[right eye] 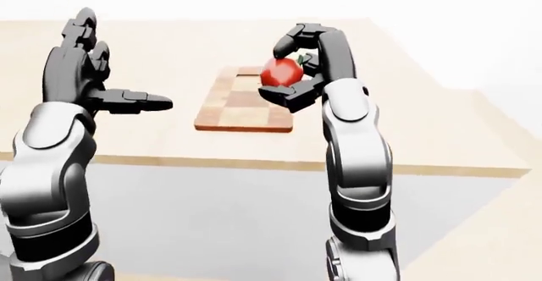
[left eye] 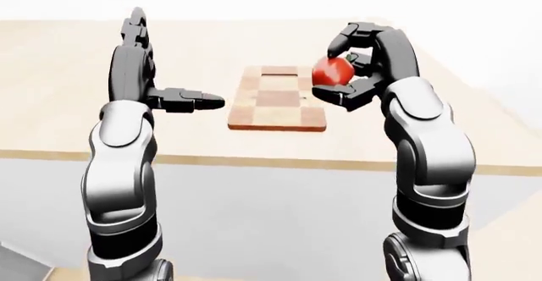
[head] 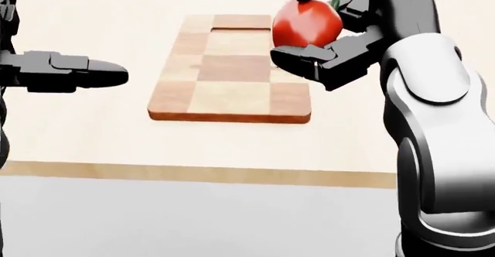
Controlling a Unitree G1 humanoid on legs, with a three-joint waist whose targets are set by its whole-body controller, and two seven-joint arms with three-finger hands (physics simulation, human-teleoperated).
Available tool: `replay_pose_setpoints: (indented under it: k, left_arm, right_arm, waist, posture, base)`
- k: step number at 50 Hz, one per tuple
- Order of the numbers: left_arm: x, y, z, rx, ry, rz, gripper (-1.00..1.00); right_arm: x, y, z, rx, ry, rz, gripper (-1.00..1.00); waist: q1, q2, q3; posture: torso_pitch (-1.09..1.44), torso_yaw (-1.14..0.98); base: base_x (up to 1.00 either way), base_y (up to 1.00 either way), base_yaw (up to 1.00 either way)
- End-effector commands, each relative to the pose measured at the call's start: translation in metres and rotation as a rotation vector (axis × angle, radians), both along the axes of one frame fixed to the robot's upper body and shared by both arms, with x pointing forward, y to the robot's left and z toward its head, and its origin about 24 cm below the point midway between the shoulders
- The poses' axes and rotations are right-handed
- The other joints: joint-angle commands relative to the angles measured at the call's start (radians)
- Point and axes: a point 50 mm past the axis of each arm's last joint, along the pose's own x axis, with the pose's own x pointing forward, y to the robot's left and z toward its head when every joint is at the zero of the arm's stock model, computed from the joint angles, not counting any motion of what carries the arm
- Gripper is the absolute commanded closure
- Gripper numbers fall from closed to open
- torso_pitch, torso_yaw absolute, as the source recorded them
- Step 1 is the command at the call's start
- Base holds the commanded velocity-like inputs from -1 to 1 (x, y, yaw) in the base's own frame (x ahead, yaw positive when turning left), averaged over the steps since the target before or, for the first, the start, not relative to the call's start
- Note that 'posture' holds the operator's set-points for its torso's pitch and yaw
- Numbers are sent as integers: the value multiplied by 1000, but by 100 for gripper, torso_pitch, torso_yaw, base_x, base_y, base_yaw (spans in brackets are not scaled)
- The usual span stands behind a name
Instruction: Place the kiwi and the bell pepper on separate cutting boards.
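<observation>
Bell pepper (head: 307, 23) gripped in right hand (head: 329, 33), held above cutting board (head: 230, 97) rdy to set down. Left hand (head: 65, 71) empty, fingers straight, kept clear.

On the counter (head: 93, 135) lay the cutting board (head: 224, 94), central in the head view. The right hand (head: 321, 27) gripped the bell pepper (head: 306, 23) above the board's upper-right corner. The left hand (head: 62, 71), fingers extended, hovered left of the board, apart from it.
</observation>
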Motion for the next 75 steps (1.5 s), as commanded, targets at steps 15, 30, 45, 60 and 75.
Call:
replay_pose_setpoints:
  k: [15, 30, 45, 60, 75]
  left_arm:
    - [-3, -4, 14, 8, -71, -24, -100]
    - [-6, -3, 19, 6, -80, -24, -100]
    - [-6, 1, 17, -1, -81, -21, -100]
    - [-5, 3, 13, -5, -79, -22, -100]
    - [-7, 5, 15, -3, -84, -18, -100]
  right_arm:
    - [-5, 3, 24, -3, -105, 0, 100]
    - [21, 22, 35, -11, -103, -8, 100]
    - [64, 63, 11, 3, -39, 36, 100]
    - [88, 96, -25, -66, 14, 70, 100]
    - [91, 93, -38, -127, 28, 43, 100]
  waist:
    - [-8, 37, -10]
    - [-10, 12, -40]
    - [-20, 22, -30]
    - [-25, 37, -38]
    - [-14, 31, -49]
  posture:
    - [0, 0]
    - [0, 0]
    - [0, 0]
    - [0, 0]
    - [0, 0]
  base:
    - [2, 0, 0]
    - [0, 0, 0]
    - [0, 0, 0]
    - [0, 0, 0]
    - [0, 0, 0]
